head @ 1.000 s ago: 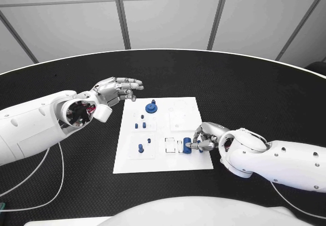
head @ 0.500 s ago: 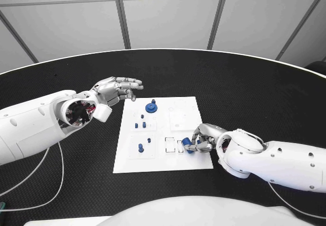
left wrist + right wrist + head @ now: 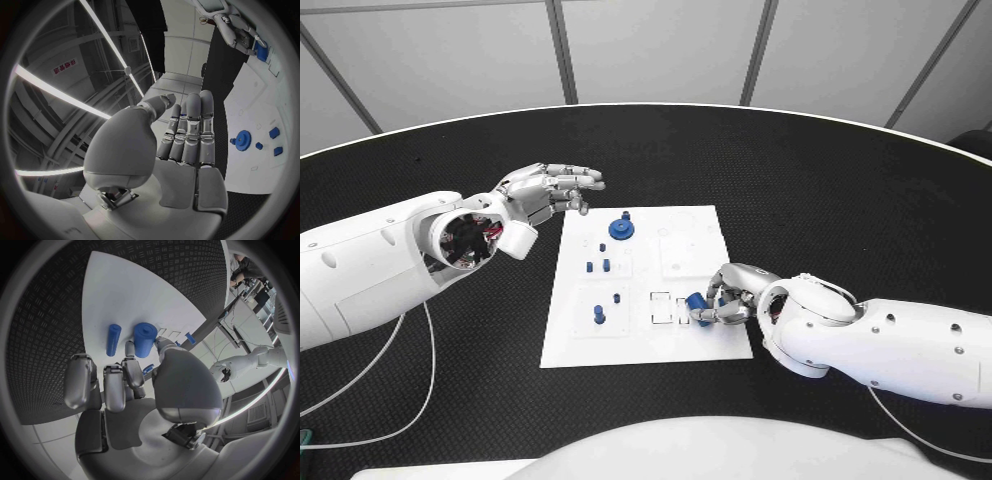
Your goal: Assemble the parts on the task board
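Fingertips of the right hand are pinched on a thick blue cylinder at the lower right of the task board, beside a thinner blue cylinder. Nothing is held by the left hand, fingers extended, upper left of the board.

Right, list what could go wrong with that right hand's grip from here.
1. The right hand pinches a stubby blue cylinder at one end only; it could tilt or slip out.
2. A thinner blue rod lies loose right beside it on the white task board; the fingers may knock it away.
3. Pressing down near the board's edge might shift the board.
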Controlling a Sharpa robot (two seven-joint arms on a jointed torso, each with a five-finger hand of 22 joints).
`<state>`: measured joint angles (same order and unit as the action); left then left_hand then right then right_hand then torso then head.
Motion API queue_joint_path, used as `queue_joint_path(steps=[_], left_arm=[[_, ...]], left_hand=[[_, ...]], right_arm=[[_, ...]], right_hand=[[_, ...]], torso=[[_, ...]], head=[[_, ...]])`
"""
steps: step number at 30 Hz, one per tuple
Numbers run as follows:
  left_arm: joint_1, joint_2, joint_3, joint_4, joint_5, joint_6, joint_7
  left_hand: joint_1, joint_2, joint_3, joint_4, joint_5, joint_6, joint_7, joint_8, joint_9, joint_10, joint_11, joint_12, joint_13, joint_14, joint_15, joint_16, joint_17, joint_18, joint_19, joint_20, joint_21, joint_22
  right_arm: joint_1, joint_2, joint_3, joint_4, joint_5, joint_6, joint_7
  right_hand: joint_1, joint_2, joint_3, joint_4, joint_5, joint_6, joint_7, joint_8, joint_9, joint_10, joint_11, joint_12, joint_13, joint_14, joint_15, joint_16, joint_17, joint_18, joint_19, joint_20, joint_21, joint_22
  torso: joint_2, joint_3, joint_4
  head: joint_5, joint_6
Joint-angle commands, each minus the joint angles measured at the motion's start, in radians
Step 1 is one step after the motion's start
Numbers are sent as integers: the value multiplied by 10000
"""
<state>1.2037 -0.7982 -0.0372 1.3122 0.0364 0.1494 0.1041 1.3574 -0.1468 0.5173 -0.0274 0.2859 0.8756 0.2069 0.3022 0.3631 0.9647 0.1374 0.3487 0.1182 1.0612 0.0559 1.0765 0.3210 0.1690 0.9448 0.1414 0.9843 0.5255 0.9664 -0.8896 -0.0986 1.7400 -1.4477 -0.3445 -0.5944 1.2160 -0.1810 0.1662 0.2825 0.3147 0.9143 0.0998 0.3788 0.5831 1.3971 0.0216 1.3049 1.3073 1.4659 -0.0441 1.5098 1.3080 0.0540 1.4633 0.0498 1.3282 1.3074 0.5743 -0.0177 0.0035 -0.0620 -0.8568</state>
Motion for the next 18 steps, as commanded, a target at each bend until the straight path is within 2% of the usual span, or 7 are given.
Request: queue_joint_path(steps=[1,8,14,18], left_arm=[[0,4,0,0,0,-2,-1],[0,17,0,-8,0,-1,2],[1,16,0,-12,0,-5,-1],[1,23,0,-19,0,-11,-3]], left_hand=[[17,26,-56,36,31,2,-4,55,15,-91,14,60,-18,-49,-6,-67,-17,163,-84,12,-61,-16],[17,26,-56,36,31,2,-4,55,15,-91,14,60,-18,-49,-6,-67,-17,163,-84,12,-61,-16],[17,26,-56,36,31,2,-4,55,15,-91,14,60,-18,-49,-6,-67,-17,163,-84,12,-61,-16],[10,33,-58,49,33,1,-3,58,16,-94,15,63,-19,-48,-5,-66,-19,163,-85,13,-66,-20]], right_arm=[[0,25,0,-28,-74,104,-12],[0,88,0,-103,-132,223,-31],[-1,26,0,0,-142,-106,-26],[-1,-125,2,236,-143,-445,-27]], right_hand=[[458,-70,51,-113,-303,-133,30,78,20,-29,7,-62,459,836,-71,76,1562,-80,662,-30,70,1673],[679,-102,92,-143,-331,-173,47,86,28,-42,19,-74,466,841,-60,91,1591,-86,666,-20,97,1690],[807,-50,210,-30,119,-91,28,153,49,61,4,68,598,847,-67,110,1624,-96,679,-19,155,1723],[857,-47,389,43,774,90,-47,250,71,255,-63,328,814,859,-117,138,1676,-112,702,-56,255,1773]], torso=[[1,-1,2],[0,3,0],[9,10,2],[1,16,-3]], head=[[13,-20],[10,-23],[4,-18],[2,-13]])
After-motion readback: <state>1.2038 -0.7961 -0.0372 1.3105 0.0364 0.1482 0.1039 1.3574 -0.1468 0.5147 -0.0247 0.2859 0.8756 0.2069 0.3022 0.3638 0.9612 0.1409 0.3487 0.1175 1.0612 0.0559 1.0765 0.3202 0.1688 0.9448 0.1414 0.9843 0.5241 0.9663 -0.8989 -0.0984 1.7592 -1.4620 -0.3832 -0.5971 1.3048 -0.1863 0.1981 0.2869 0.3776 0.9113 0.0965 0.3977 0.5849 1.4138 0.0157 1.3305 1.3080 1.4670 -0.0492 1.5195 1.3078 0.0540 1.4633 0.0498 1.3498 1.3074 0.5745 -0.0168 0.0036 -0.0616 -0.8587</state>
